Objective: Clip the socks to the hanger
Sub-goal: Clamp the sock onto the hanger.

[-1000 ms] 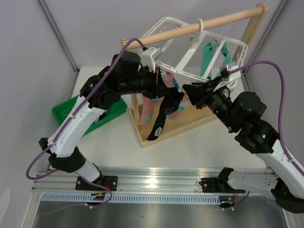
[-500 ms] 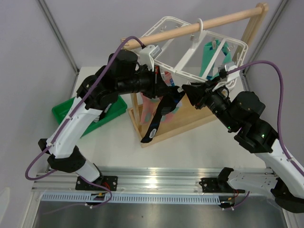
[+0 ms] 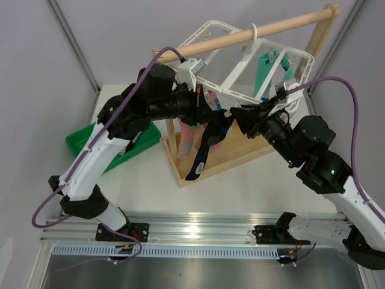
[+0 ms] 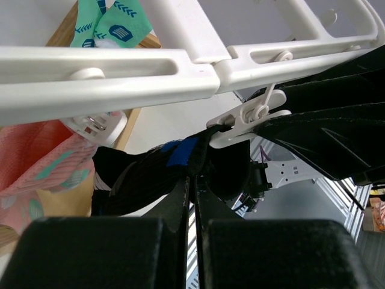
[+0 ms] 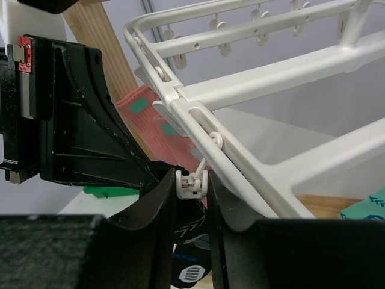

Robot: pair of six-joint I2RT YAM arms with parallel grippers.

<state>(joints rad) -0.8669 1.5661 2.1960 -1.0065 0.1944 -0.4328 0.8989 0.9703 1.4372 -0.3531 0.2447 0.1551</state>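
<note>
The white hanger hangs by its hook from the wooden rod. In the left wrist view my left gripper is shut on the upper edge of a black sock, just below a white clip. The sock's length dangles below the hanger. My right gripper is shut on that clip, squeezing its handles, with the black sock right beneath. From above, the two grippers meet tip to tip under the hanger's near edge. A salmon-pink sock hangs clipped beside them.
The wooden rack's rod and its base board surround the work spot. Teal-green socks hang at the hanger's far side. A green tray lies on the table at the left, behind my left arm.
The black sock's dangling end swung left and back. My left gripper shifted slightly with the sock's top edge. The right gripper stayed on the clip.
</note>
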